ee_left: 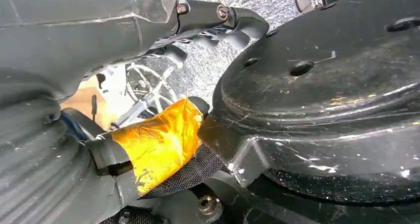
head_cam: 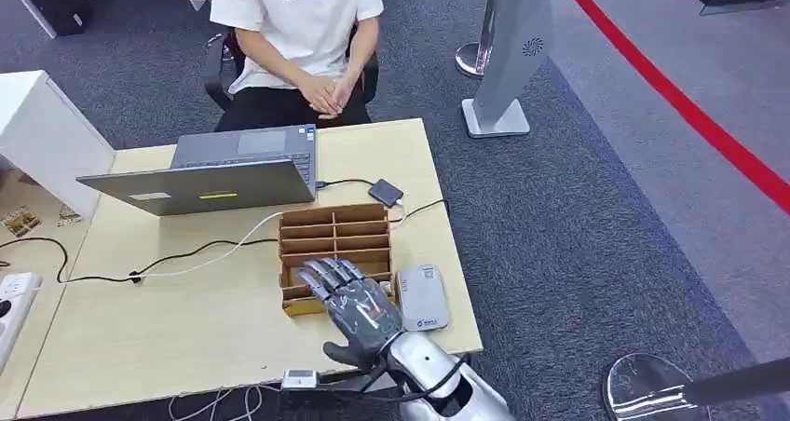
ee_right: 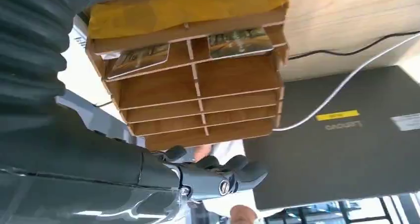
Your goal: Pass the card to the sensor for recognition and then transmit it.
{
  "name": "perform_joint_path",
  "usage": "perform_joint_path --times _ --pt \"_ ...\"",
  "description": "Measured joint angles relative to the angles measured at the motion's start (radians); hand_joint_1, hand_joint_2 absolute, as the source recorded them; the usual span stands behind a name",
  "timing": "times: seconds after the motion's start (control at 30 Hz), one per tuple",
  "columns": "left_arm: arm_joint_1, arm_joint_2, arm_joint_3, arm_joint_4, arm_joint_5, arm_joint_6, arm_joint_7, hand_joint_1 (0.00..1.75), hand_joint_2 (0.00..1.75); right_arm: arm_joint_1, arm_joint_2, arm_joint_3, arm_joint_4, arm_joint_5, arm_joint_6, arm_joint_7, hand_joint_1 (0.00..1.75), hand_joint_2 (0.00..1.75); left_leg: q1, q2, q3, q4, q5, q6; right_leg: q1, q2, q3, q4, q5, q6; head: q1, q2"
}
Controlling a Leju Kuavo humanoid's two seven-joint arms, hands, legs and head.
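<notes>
Cards [ee_right: 239,41]: two picture cards lying in end row of wooden organizer [head_cam: 321,237], one per compartment, second [ee_right: 139,59] beside first. Organizer: slotted wood tray on table [head_cam: 186,328], centre-right. Right robot hand [head_cam: 357,307]: above organizer's near end, fingers spread, holding nothing. Card reader [head_cam: 421,297]: grey, at 3 o'clock of hand, touching organizer. Laptop [head_cam: 214,174]: at 11 o'clock of organizer. Person [head_cam: 298,30] seated at 12 o'clock. Left robot hand [ee_left: 163,135]: state cannot tell.

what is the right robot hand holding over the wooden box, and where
Nothing: the right robot hand hovers with fingers spread over the brown wooden slotted box; the cards lie in their slots.
</notes>
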Motion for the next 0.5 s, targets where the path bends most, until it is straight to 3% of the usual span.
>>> perform_joint_path --times 0.5 --pt "0.0 0.0 0.0 0.0 0.017 0.0 0.003 0.0 1.75 -0.007 0.02 -0.102 0.04 0.037 -0.018 0.003 0.0 1.75 0.0 0.0 0.0 0.0 0.0 0.0 0.0 0.0 0.0 0.0 0.0 0.0 0.0 0.0"
